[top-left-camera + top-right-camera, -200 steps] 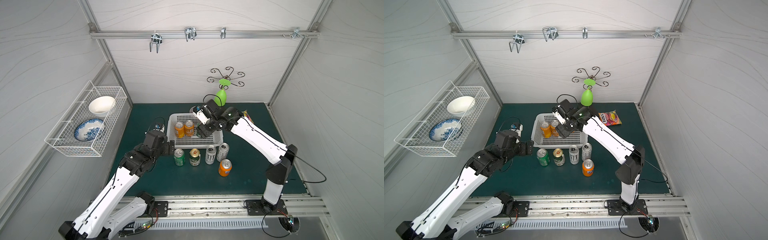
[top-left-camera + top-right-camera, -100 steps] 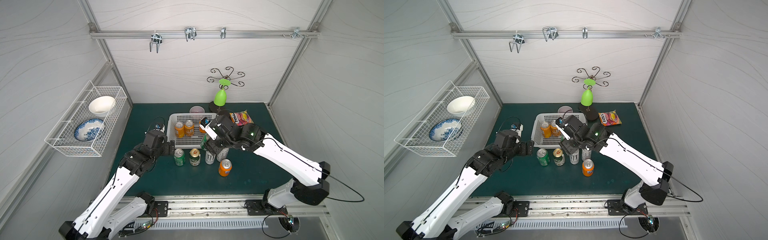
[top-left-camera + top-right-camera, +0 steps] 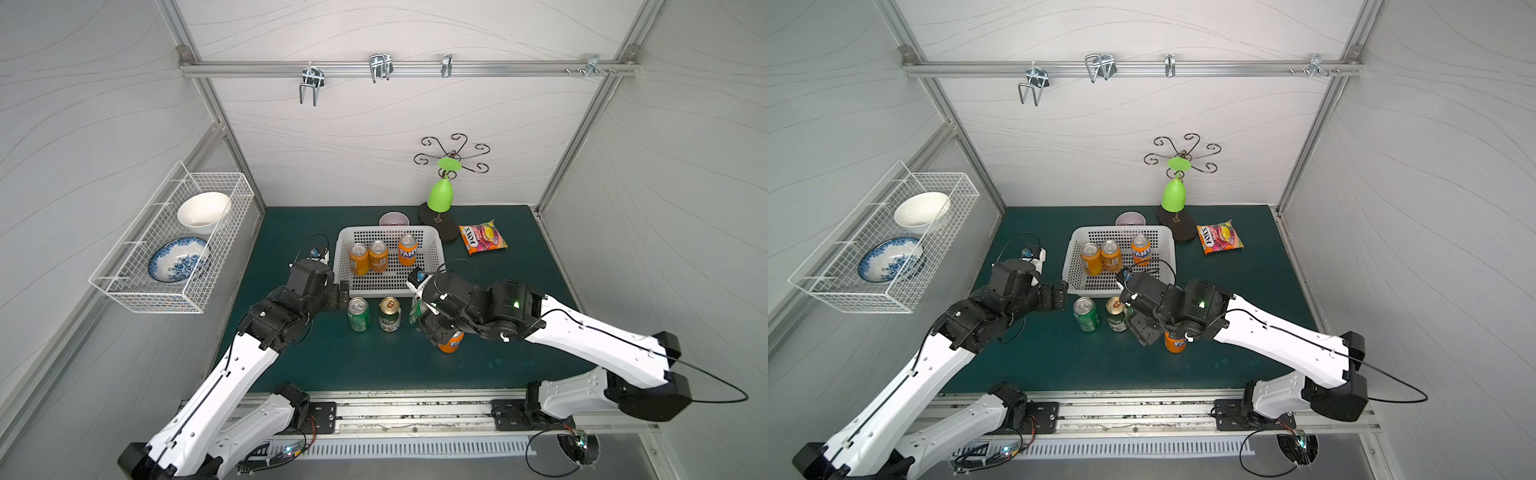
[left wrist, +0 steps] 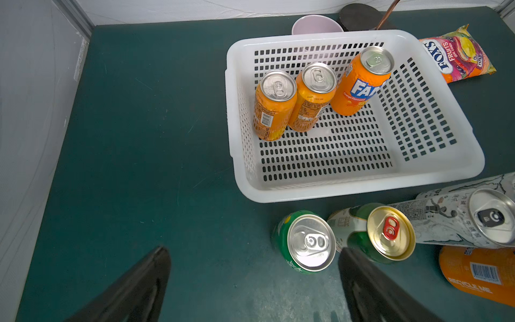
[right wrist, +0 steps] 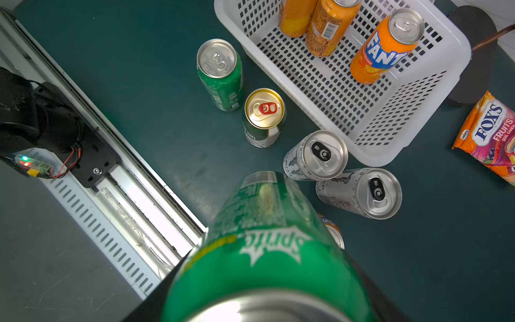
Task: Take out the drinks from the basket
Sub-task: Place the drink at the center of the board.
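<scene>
Green can [image 5: 267,251] — right arm [image 3: 582,336] low, bent

Left hand [image 4: 255,252] spread wide (both arms reach forward, low); right hand [image 3: 426,316] clamps a green can [image 5: 264,251].

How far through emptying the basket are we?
Done: five aluminium cans stand on the table: a green can, a gold-topped dark green-and-white one, two silver-white ones, an orange one. In hand: the right gripper holds a green Sprite can outside the white perforated plastic basket. Remaining: three orange cans inside it; left gripper open.
</scene>
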Robot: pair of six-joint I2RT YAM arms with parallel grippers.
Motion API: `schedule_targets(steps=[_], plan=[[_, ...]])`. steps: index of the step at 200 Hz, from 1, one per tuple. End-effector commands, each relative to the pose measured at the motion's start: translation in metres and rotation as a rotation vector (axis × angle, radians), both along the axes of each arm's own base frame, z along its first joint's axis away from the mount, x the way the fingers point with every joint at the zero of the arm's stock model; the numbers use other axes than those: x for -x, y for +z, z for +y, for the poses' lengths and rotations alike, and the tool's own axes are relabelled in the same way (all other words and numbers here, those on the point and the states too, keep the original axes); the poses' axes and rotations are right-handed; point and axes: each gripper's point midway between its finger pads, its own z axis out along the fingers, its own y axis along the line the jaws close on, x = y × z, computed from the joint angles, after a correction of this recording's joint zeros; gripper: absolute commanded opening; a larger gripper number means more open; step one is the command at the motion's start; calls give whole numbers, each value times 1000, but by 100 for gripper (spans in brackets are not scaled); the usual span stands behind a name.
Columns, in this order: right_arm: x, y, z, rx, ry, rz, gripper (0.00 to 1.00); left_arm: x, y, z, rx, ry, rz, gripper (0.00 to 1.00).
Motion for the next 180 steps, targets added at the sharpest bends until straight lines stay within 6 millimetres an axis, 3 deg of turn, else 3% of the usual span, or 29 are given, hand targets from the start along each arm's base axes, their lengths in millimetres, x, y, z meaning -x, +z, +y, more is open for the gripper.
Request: schedule_targets(steps=[1, 180], plan=[[0, 9, 6, -92, -46, -22, 61, -6, 13, -2, 31, 9, -49, 99], [-2, -100, 35, -40, -87, 115, 62, -8, 6, -3, 20, 4, -25, 99]])
